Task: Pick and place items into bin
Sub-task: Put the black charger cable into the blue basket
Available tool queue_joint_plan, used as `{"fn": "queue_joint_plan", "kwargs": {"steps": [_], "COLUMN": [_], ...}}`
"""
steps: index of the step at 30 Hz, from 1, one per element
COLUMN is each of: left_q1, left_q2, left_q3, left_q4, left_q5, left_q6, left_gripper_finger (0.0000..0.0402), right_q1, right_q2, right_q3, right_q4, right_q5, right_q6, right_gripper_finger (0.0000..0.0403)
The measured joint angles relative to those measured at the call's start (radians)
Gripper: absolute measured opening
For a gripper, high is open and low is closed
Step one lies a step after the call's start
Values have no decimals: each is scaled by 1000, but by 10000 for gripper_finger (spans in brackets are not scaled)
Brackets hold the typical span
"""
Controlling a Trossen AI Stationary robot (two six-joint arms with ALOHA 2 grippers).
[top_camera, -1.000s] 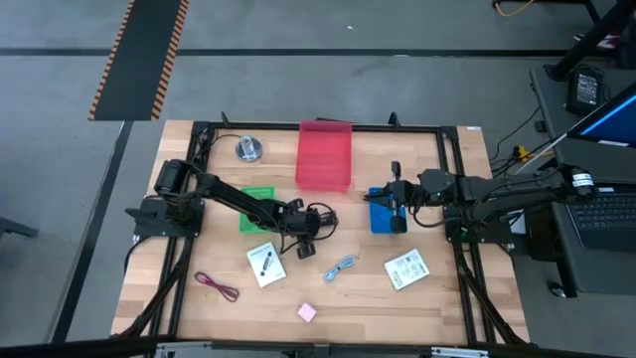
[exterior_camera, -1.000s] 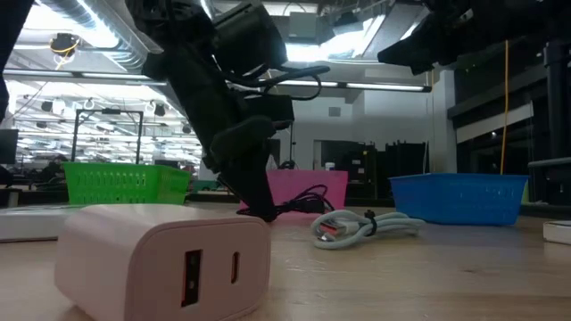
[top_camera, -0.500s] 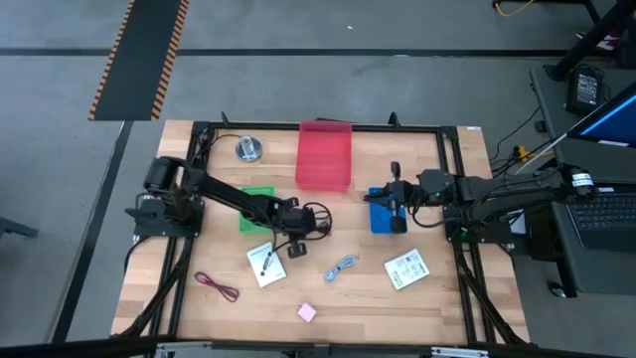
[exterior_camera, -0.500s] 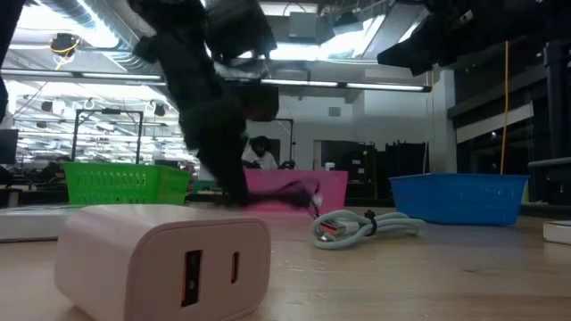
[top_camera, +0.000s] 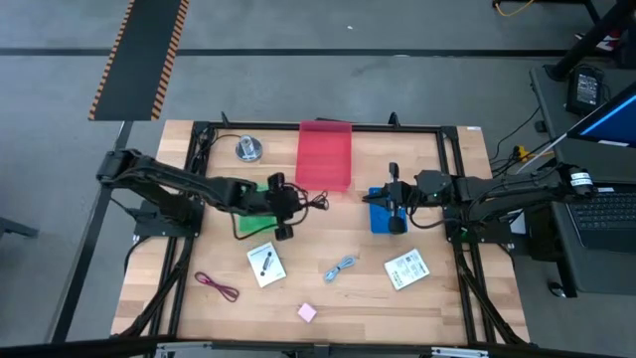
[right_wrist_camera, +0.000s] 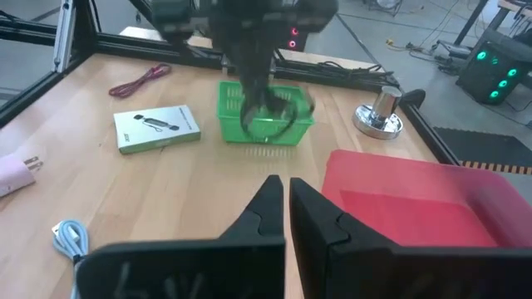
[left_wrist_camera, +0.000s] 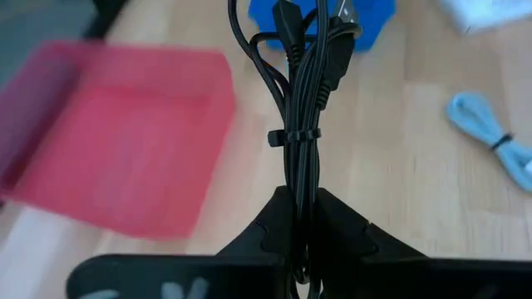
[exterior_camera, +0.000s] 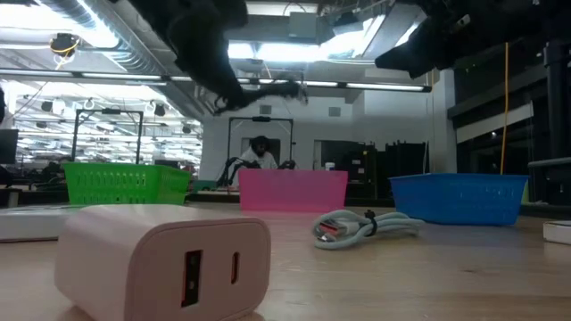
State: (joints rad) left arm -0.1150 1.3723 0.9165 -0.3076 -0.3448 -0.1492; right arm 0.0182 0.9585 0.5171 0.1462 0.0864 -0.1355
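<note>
Carrying black cable bundle clamped in left tool, lifted just beside green basket. Right tool closed, empty, over blue bin. Left on bench: two cards, maroon cable, blue cable, pink charger.

No legible text, label, brand or number anywhere; only printing too small to read on the two white cards.

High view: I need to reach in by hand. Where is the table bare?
Bare wood lies between the pink cube and right card, and around the maroon cable. It is crowded around the green bin, where the left gripper holds the black cable.
</note>
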Motion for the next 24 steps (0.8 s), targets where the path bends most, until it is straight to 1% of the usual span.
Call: {"fn": "queue_joint_plan", "kwargs": {"steps": [2,5,9,12,18,24], "left_q1": [11,39,92,123,155,170], "left_q2": [-34,-74,-96,-100,-99,-54], "left_q3": [-51,-151,-269,-317,-362,-406], "left_q4": [110,328,563,711,897,1033], "left_q5": [27,113,188,240,313,321], "left_q6": [47,122,148,173,246,252], "left_gripper_finger": [24,24,24,24,24,24], "right_q1": [0,0,0,0,0,0], "right_q2": [0,2,9,16,56,104], "right_q3": [0,0,0,0,0,0], "right_q4": [1,6,17,22,88,169], "right_q5": [0,0,0,0,-45,-54], "right_q6": [0,0,25,26,25,-5], "right_gripper_finger": [5,5,5,5,5,5]}}
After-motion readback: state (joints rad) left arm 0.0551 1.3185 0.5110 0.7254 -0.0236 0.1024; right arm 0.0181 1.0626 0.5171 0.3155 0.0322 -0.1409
